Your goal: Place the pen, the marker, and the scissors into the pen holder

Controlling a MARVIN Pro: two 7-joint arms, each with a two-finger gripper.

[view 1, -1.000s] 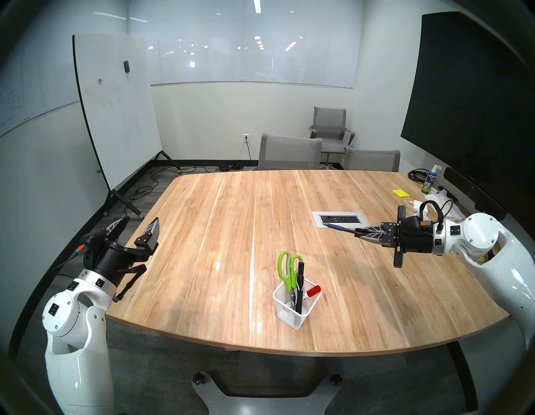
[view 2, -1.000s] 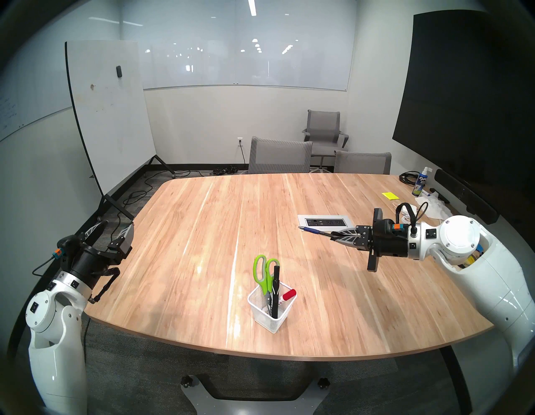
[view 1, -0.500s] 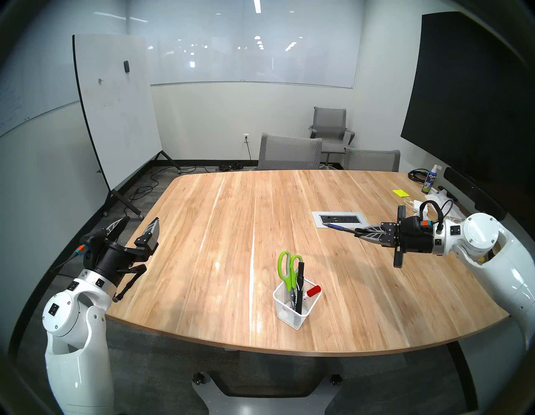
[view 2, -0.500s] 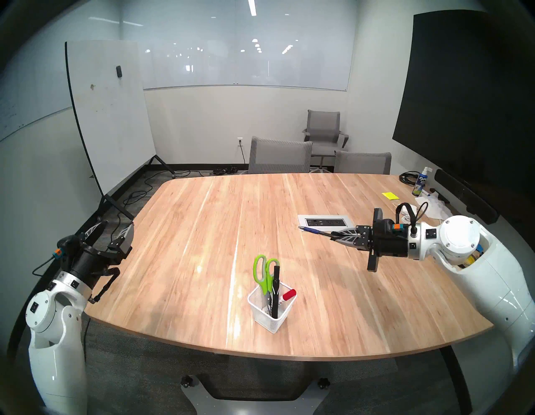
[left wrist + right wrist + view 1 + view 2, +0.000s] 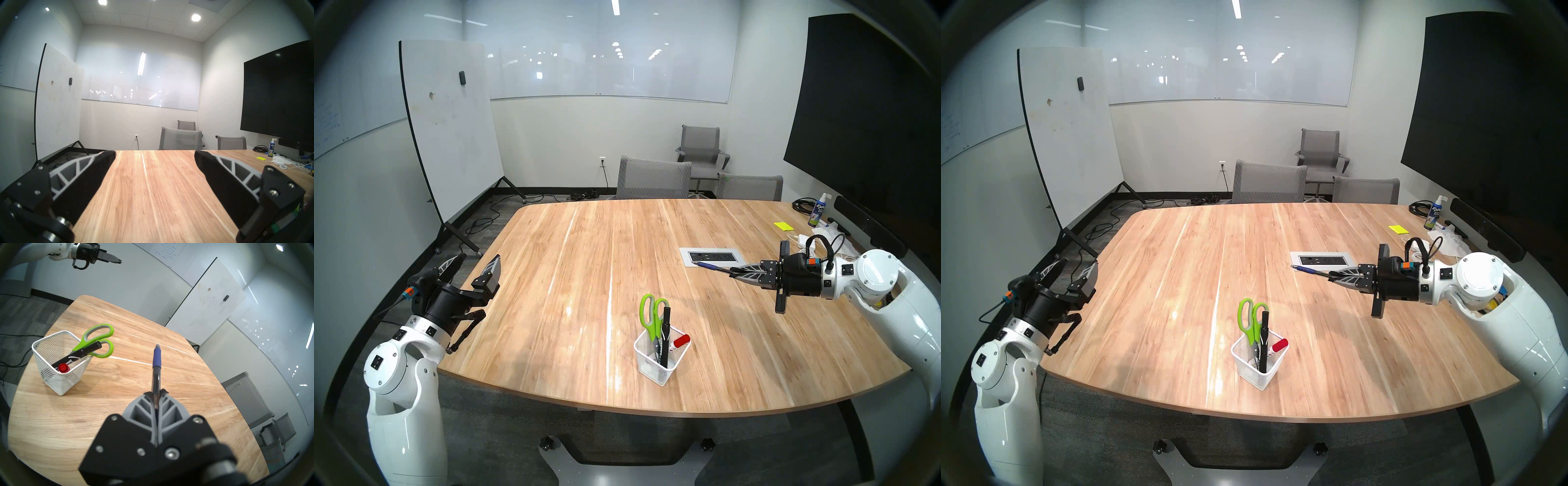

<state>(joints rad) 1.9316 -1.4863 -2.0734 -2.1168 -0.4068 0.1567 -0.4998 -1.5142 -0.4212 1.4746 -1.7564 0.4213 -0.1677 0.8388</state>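
The right gripper (image 5: pixel 156 394) pinches the blue pen (image 5: pixel 156 365), hiding its back end, high above the table (image 5: pixel 551 305) away from the pen holder (image 5: pixel 660 370), where mesh blurs the scissors' (image 5: pixel 650 314) blades, while the left gripper (image 5: pixel 477 268) stays wide open, empty.

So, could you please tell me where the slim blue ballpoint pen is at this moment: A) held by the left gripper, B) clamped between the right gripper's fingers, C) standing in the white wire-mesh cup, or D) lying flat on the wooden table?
B: the slim blue ballpoint pen sticks out from the closed right gripper, away from the white wire-mesh cup.
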